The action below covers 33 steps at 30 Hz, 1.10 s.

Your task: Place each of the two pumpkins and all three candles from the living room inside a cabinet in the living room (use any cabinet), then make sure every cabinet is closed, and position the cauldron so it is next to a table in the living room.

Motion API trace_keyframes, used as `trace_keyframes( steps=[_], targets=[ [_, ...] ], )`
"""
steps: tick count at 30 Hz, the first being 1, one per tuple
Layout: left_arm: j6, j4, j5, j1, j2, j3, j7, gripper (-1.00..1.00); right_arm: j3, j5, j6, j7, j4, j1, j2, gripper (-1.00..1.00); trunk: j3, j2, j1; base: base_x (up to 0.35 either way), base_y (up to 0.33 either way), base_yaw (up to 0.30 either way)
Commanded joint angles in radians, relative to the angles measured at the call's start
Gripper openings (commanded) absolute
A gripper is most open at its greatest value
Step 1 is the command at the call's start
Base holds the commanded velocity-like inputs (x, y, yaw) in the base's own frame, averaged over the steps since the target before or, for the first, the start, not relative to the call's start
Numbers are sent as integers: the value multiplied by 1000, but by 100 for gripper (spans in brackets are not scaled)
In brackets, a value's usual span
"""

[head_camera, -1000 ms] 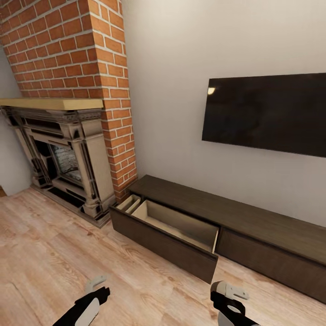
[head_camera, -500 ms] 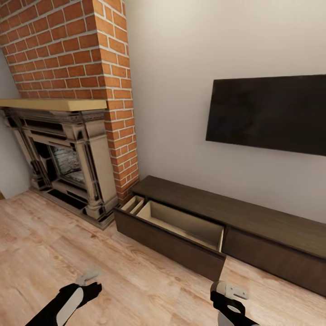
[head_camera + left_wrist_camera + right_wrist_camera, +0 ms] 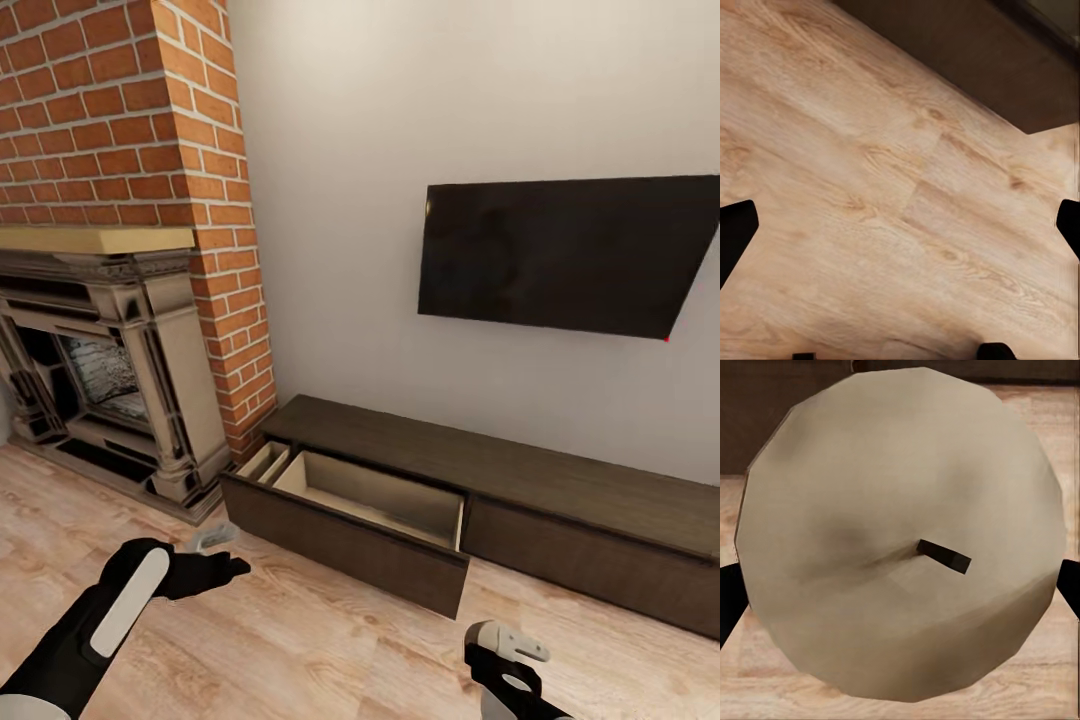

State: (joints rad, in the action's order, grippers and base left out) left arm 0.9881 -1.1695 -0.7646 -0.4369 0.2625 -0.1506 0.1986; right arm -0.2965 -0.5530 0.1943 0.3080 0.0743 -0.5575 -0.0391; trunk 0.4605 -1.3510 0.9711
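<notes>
Candle [image 3: 904, 540], seen end-on with its dark wick in the right wrist view, is sitting pinched in the right hand [image 3: 505, 660], which is hovering low over the wood floor [image 3: 300, 640]. From the head view, the cabinet [image 3: 480, 470] is standing along the wall with its left drawer [image 3: 350, 515] pulled out. Left hand [image 3: 215, 560] is reaching forward, fingers spread wide over bare boards

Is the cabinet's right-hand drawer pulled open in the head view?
No: the cabinet's right drawer sits flush and shut, while the left drawer is pulled out, showing its pale wood inside.
</notes>
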Motion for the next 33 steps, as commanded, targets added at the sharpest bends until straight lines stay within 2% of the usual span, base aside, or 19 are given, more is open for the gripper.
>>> trace_keyframes(
  steps=[1,11,13,16,23,33],
  targets=[
    [3,-3,-11,0,1,-2,10,100,-9,-10,4,2,-1,-1,0,-100,-3,7,-4,0,0,-186],
    [6,-7,-13,1,-2,-5,10,100,-9,-10,5,2,-1,-1,-1,-100,-36,77,-42,0,0,-35],
    [6,-7,-13,1,-10,-5,10,100,-9,-11,4,1,-1,-1,0,-100,-43,91,-50,0,0,-1],
    [6,-9,-11,1,-23,-5,10,100,-8,-11,5,-10,-1,-1,1,-100,-43,91,-50,0,0,0],
    [6,-17,-11,3,-23,1,10,100,-8,-12,1,-63,-1,-1,1,-100,-43,91,-50,132,28,0],
    [7,-17,-12,4,-23,1,10,100,-7,-12,4,-65,-1,-1,1,-100,-46,91,-50,127,249,-53]
  ],
)
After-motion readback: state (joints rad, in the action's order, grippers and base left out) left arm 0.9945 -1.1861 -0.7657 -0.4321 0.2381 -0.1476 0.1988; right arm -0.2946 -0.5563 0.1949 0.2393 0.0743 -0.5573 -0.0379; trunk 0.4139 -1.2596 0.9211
